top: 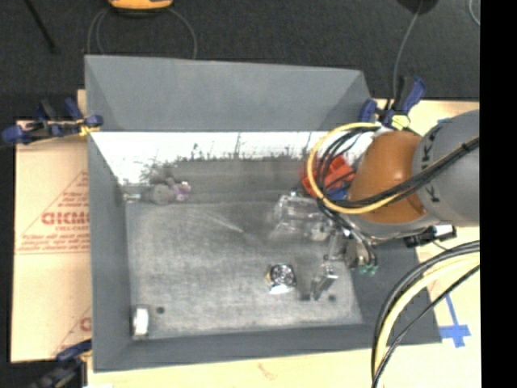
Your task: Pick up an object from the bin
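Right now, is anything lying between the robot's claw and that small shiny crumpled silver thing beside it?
Nothing visible does. The small shiny crumpled silver thing lies just left of the gripper in the view, with bare grey bin floor between them. A clear plastic piece sits farther back, off that line.

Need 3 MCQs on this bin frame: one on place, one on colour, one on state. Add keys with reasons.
1. Where in the grey metal bin does the small white block lie?
A) the view's lower-left corner
B) the upper-right corner
C) the middle

2. What colour is the rounded cover on the arm's wrist?
A) green
B) orange
C) white

3. The small shiny silver crumpled thing is:
A) hanging above the rim
B) outside on the cardboard
C) lying on the bin floor

Key:
1 A, it sits where the left and near walls meet.
2 B, the dome is orange-brown.
3 C, it rests on the floor, view-left of the claw.
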You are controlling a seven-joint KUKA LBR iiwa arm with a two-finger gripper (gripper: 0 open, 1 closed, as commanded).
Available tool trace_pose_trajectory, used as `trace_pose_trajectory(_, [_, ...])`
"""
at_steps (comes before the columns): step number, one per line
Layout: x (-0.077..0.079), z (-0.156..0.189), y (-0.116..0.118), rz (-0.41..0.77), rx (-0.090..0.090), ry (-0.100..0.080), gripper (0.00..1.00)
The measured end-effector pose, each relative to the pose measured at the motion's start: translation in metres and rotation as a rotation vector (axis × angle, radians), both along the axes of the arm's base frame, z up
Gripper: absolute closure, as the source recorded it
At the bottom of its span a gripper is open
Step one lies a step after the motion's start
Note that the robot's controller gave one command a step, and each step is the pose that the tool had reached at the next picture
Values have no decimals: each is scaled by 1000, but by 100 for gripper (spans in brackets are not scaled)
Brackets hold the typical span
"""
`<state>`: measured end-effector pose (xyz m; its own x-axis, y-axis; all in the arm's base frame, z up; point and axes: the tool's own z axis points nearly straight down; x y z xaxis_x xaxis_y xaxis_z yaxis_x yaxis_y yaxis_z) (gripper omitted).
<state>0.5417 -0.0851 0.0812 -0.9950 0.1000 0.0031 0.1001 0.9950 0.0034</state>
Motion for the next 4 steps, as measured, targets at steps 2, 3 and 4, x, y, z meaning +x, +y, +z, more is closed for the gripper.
trace_pose_trajectory(2, [-50, -7, 69, 217, -8, -19, 0])
trace_pose_trajectory(3, [-48, -5, 69, 222, -9, -26, 100])
trace_pose_trajectory(4, [-54, 104, 42, 391, -7, -11, 100])
